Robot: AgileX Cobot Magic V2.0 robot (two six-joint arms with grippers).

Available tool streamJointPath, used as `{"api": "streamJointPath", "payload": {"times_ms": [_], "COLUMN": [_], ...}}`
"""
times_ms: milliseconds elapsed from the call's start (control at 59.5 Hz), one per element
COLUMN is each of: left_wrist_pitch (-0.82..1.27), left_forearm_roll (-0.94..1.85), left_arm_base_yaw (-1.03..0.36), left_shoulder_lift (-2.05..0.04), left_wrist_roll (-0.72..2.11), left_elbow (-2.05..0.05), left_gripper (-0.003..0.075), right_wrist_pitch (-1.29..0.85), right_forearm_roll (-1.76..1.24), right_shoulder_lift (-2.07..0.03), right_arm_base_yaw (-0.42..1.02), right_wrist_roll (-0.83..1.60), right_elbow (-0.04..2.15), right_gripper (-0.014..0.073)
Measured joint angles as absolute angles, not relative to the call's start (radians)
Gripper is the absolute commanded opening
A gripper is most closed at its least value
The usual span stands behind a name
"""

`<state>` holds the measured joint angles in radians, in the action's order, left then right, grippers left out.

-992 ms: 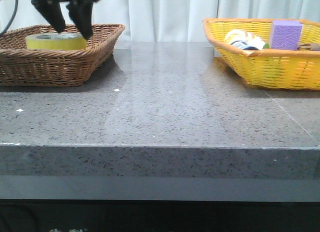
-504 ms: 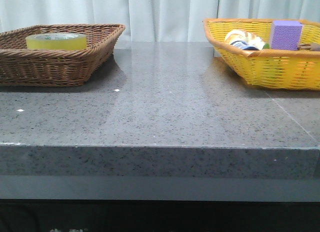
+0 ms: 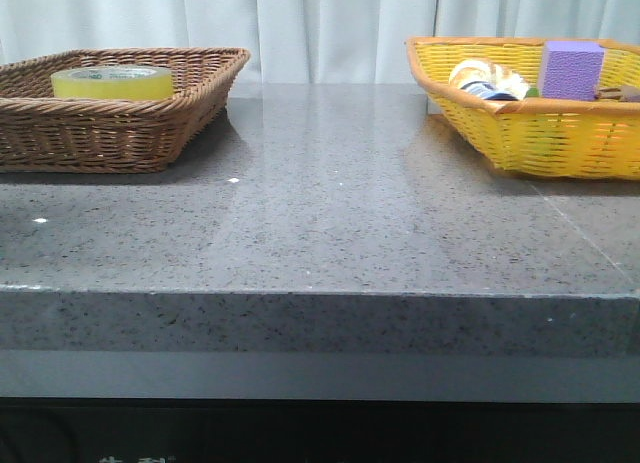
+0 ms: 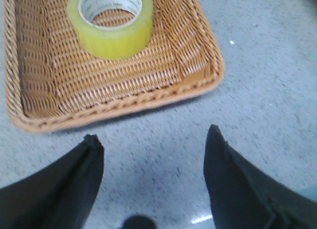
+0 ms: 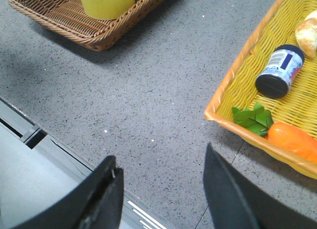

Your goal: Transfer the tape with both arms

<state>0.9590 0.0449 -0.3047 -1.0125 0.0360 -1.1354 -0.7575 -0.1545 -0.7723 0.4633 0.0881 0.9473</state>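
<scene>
The yellow tape [image 3: 112, 82] lies flat in the brown wicker basket [image 3: 190, 113] at the back left of the table. Its roll [image 4: 110, 21] and that basket [image 4: 198, 70] also show in the left wrist view, as does the roll [image 5: 106, 3] in the right wrist view. My left gripper [image 4: 153, 137] is open over bare stone, outside the basket's rim, with nothing between its fingers. Over the table's front edge, my right gripper [image 5: 161, 160] is open and empty too. Neither arm appears in the front view.
A yellow basket [image 3: 520, 133] at the back right holds a purple block [image 3: 571, 68], a dark-lidded jar [image 5: 278, 70], a green leaf [image 5: 252, 117] and an orange item [image 5: 294, 137]. Grey stone tabletop [image 3: 330, 213] lies between the baskets.
One second ago a black gripper hung over the tape in the brown basket in the front view. It has since left that view, and the tape stays in the basket.
</scene>
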Motion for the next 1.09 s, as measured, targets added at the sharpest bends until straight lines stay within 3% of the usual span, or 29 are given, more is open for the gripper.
{"api": "streamJointPath", "payload": {"times_ms": [404,757,824,1009,1059,1093], "left_wrist_pitch": [0.806,0.8,0.796,0.786,0.785,0.785], "left_forearm_roll": [0.083,0.084,0.084,0.084,0.084,0.084], "left_arm_base_yaw": [-0.305,-0.305,-0.305,-0.305,-0.305,-0.305], "left_shoulder_lift": [-0.663,-0.63,-0.63,-0.63,-0.63,-0.63], "left_wrist_roll": [0.036,0.024,0.025,0.022,0.022,0.022], "left_elbow": [-0.818,-0.801,-0.801,-0.8,-0.8,-0.8], "left_gripper": [0.0439,0.0437,0.0391,0.0109,0.0038,-0.0006], "right_wrist_pitch": [-0.769,-0.77,-0.77,-0.77,-0.77,-0.77], "right_forearm_roll": [-0.156,-0.136,-0.135,-0.135,-0.135,-0.135], "right_shoulder_lift": [-0.772,-0.772,-0.772,-0.772,-0.772,-0.772], "right_arm_base_yaw": [0.463,0.463,0.463,0.463,0.463,0.463], "right_wrist_roll": [0.088,0.069,0.067,0.067,0.067,0.067], "right_elbow": [0.947,0.947,0.947,0.945,0.943,0.941], "right_gripper": [0.0389,0.0281,0.0231,-0.0022,-0.0076,-0.0064]}}
